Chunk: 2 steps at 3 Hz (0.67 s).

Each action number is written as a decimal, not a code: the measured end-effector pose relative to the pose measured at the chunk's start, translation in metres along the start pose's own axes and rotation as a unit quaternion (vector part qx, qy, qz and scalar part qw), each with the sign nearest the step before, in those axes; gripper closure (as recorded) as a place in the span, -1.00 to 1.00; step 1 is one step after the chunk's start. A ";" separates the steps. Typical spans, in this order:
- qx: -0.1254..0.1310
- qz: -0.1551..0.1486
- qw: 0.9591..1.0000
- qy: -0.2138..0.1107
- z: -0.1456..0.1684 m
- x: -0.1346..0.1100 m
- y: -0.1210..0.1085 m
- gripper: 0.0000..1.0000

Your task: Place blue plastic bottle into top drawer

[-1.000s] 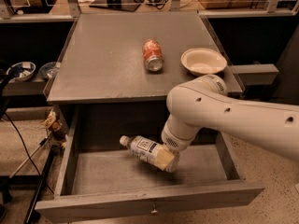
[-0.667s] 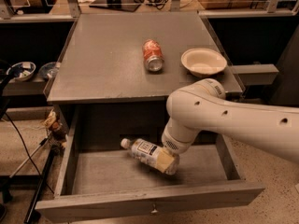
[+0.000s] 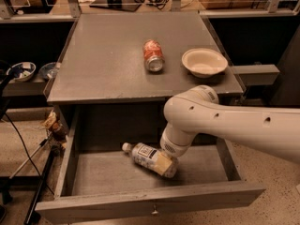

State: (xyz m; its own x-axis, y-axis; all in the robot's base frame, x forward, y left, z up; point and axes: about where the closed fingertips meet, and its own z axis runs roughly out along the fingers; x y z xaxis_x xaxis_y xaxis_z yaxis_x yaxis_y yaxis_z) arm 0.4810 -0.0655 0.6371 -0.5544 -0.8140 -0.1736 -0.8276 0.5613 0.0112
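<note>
The blue plastic bottle (image 3: pixel 143 153), clear with a white cap and a white label, lies tilted inside the open top drawer (image 3: pixel 140 201), cap pointing left and towards the back. The drawer is grey with a small metal knob (image 3: pixel 153 212) on its front panel. My gripper (image 3: pixel 165 164) reaches down into the drawer from the right and is shut on the bottle's base end. A tan finger pad (image 3: pixel 163 161) lies across the bottle. The bottle's base shows beyond it, to the right.
A red soda can (image 3: pixel 153 55) lies on its side on the grey cabinet top (image 3: pixel 103 55), with a cream bowl (image 3: pixel 204 61) to its right. My white arm (image 3: pixel 225 121) spans the drawer's right half. Small bowls (image 3: pixel 21 71) sit on a low shelf at the left.
The bottle and gripper have sunk slightly lower into the drawer. The can and bowl have not moved.
</note>
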 end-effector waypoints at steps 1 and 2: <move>-0.001 0.000 1.000 0.001 0.001 0.000 0.000 0.67; -0.001 0.000 1.000 0.001 0.001 0.000 0.000 0.05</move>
State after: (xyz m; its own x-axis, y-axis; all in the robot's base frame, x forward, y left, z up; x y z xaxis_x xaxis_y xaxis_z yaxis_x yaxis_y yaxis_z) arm 0.4812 -0.0653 0.6359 -0.5544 -0.8142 -0.1725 -0.8277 0.5610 0.0123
